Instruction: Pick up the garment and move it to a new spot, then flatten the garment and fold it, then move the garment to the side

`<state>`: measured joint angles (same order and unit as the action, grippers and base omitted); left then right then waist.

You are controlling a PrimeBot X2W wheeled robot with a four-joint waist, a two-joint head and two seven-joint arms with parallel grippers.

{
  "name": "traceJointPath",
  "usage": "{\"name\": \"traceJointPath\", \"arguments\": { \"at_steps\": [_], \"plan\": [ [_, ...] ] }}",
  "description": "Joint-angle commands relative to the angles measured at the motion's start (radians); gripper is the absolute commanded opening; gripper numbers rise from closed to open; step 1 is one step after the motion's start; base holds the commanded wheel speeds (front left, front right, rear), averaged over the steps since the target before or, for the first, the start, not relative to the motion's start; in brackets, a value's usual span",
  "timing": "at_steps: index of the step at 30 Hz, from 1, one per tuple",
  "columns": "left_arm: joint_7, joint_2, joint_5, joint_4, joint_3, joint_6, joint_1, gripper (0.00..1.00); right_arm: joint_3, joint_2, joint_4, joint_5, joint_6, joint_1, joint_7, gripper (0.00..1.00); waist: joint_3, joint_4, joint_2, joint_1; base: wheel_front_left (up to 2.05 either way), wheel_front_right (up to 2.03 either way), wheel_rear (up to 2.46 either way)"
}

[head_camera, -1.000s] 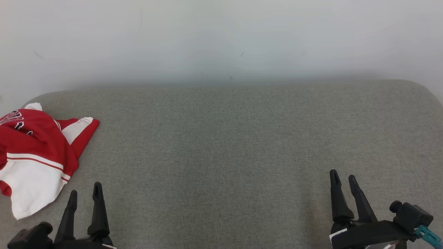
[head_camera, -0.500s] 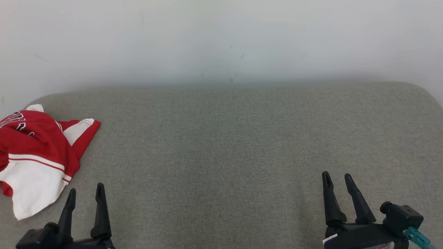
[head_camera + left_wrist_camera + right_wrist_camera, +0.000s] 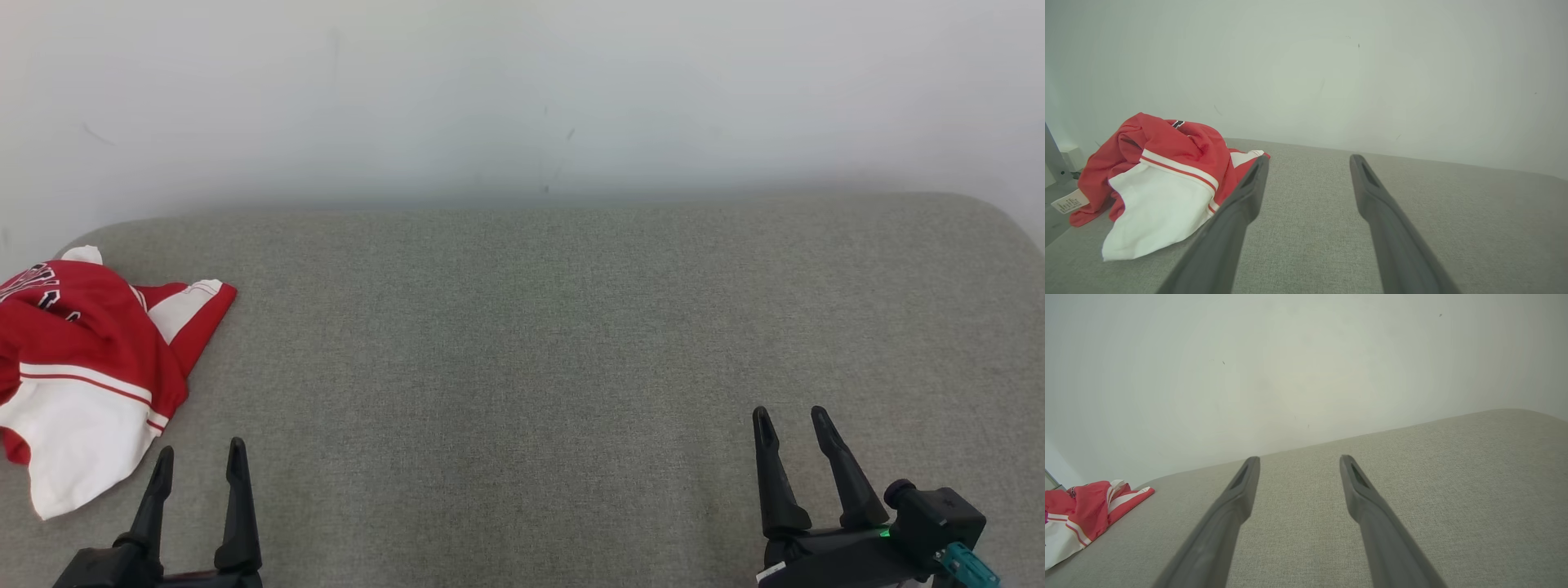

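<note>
Grey woven upholstery covers a broad padded surface (image 3: 522, 327) with rounded far corners, backed by a plain pale wall (image 3: 522, 98) with a few faint marks. Item: one garment (image 3: 82, 367), crumpled in a heap at the surface's far-left corner; soft red cloth with white panels and thin stripes. Its dark lettering is partly folded under and unreadable, and its left part is cut off in the head view. A white printed tag (image 3: 1069, 201) shows at its edge, text too small to read. Left gripper (image 3: 201, 447), at the surface's near-left edge, just beside the garment without touching: fingers spread, nothing held. Right gripper (image 3: 790, 412), at the surface's near-right edge: likewise spread and empty.
</note>
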<state>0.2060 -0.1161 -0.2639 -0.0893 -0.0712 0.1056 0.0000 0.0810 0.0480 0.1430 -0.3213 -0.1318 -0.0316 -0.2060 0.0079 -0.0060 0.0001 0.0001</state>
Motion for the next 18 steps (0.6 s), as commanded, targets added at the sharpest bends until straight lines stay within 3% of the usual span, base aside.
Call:
{"name": "traceJointPath", "arguments": {
  "at_steps": [1, 18],
  "plan": [
    [0.008, -0.006, 0.029, 0.01, -0.004, 0.0, 0.006, 1.0, 0.0, 0.003, -0.009, 0.025, 0.002, 0.005, -0.009, 1.0, 0.0, 0.001, -0.0001, -0.0001, 0.0, 0.0, 0.0],
    [0.043, -0.005, 0.145, 0.001, -0.022, 0.008, 0.025, 1.0, -0.027, 0.003, -0.008, 0.145, 0.002, 0.017, -0.044, 1.0, -0.001, -0.004, -0.0001, -0.0001, 0.0, 0.0, 0.0]
  ]
}}
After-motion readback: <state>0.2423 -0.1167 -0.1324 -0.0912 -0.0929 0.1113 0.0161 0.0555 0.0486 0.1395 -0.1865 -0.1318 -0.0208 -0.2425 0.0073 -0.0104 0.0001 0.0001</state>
